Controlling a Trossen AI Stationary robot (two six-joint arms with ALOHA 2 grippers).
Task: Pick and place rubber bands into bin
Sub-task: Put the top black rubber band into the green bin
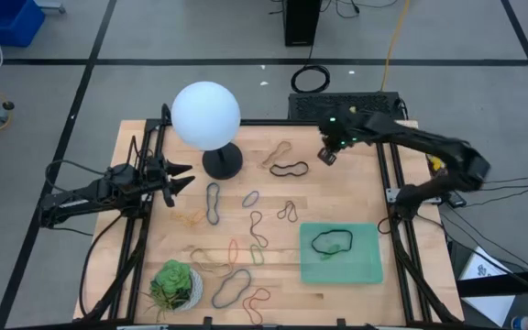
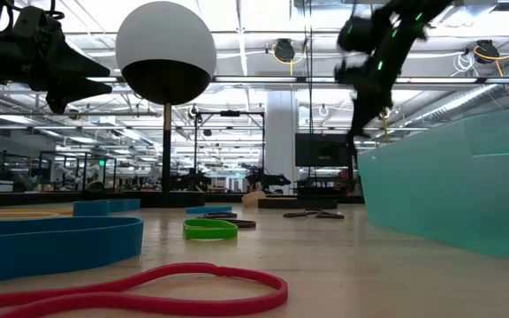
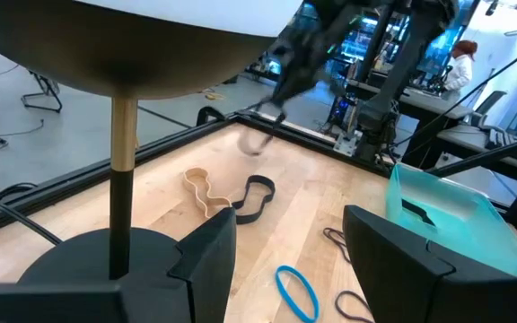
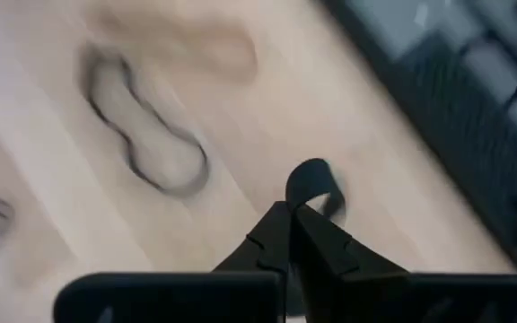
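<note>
- Rubber, thin and floppy: the small dark loop of a rubber band [image 4: 311, 182] poked out just beyond my right gripper [image 4: 293, 215], whose fingers were pinched tight together on it, raised above the far right part of the wooden table [image 1: 356, 197].
- It looked nearly weightless and soft, so I judged it would sag and swing, and a pinch on a single strand might slip.
- The shallow translucent mint-green plastic bin [image 1: 367, 268] sat near the table's front right, well apart from my claw, with one black rubber band [image 1: 331, 242] already lying inside.
- Other loose bands, black, tan, orange and green, lay flat across the wood between the white globe lamp [image 1: 206, 115] and the bin.
- My left gripper [image 1: 178, 177] hung beside the lamp base, fingers spread, holding nothing.
</note>
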